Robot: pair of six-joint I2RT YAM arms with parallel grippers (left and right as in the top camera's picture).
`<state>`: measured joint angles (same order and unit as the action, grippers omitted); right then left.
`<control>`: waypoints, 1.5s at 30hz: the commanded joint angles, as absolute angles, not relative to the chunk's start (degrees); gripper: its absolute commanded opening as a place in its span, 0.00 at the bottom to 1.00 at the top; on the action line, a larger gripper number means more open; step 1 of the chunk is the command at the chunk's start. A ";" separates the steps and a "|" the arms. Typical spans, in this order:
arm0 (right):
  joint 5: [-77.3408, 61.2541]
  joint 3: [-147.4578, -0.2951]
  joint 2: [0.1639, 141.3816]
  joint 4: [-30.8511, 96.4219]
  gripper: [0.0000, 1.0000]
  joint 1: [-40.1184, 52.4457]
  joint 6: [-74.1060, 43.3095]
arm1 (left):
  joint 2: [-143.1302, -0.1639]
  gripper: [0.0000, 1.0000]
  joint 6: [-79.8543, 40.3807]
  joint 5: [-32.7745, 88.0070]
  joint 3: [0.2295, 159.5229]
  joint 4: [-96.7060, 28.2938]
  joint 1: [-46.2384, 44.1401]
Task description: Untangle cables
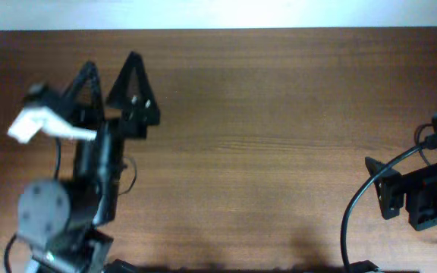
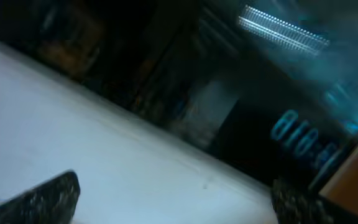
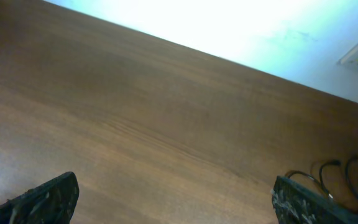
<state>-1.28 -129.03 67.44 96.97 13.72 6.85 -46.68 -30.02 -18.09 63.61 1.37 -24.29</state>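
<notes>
Thin black cables [image 3: 333,172] show as a few looped strands on the brown table at the right wrist view's lower right edge. In the overhead view a thin black strand [image 1: 130,177] peeks out beside the left arm; it is that arm's own wiring. My left gripper [image 1: 112,82] is open and empty, fingers spread, raised over the table's far left. Its wrist view [image 2: 173,202] looks off the table at a white surface and a dark room. My right gripper [image 1: 384,191] is open and empty at the right edge, with the cables in view by its right finger; its fingers [image 3: 173,205] frame bare wood.
The brown wooden table [image 1: 279,114] spans the view, with its far edge along the top. Thick black arm wiring [image 1: 355,201] loops by the right arm. The left arm's body [image 1: 82,189] covers the table's lower left.
</notes>
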 commanded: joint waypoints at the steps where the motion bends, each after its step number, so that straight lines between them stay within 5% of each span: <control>1: -0.78 -129.16 67.55 97.27 0.99 13.96 6.35 | -36.62 0.99 -29.98 -18.90 48.82 14.24 -20.91; 7: -0.80 -129.16 67.55 97.30 0.99 13.96 6.35 | -23.97 0.99 -29.98 -19.33 18.44 41.98 -13.39; 21: -0.78 -129.16 67.55 97.30 0.99 13.96 6.35 | -1.83 0.99 -29.95 -21.02 0.47 42.54 -0.16; 31: -0.78 -129.16 67.55 97.30 0.99 13.96 6.35 | -0.30 0.99 -28.73 -20.62 0.47 -3.18 3.38; 35: -0.80 -129.16 67.53 97.30 0.99 13.96 6.35 | -0.27 0.99 -20.95 -20.78 0.47 -3.14 3.38; 39: -0.80 -129.16 67.53 97.30 0.99 13.96 6.35 | -0.27 0.99 -1.08 -20.56 0.47 -3.29 3.38; 45: -0.78 -129.16 67.55 97.30 0.99 13.96 6.35 | -0.27 0.99 -0.54 -13.26 0.58 -3.75 1.13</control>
